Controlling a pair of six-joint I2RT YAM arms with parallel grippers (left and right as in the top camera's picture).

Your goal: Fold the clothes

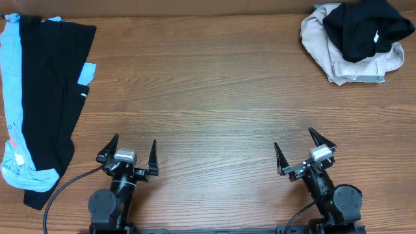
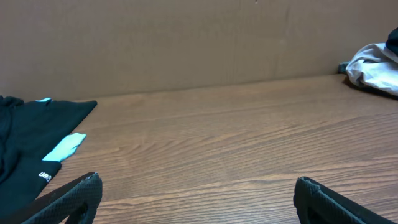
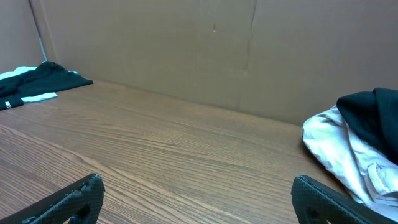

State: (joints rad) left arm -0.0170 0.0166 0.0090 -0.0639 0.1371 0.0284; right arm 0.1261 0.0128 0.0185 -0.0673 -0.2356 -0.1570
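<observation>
Overhead: the black garment lies flat at the desk's 9 o'clock edge, against a light blue shirt; the left gripper and right gripper sit near 6 o'clock, jaws apart and empty. Left wrist: the black garment is at 9 o'clock, clear of the jaws. Right wrist: it is at 10 o'clock, well apart.

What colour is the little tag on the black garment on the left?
The tag is white; the left wrist view shows it best.

I see middle of wood-grain bench wide open, free passage. Left edge: flat black fabric garment alongside light blue shirt. Far right corner: crumpled beige-and-black cloth heap. Brown cardboard wall closes back.
</observation>
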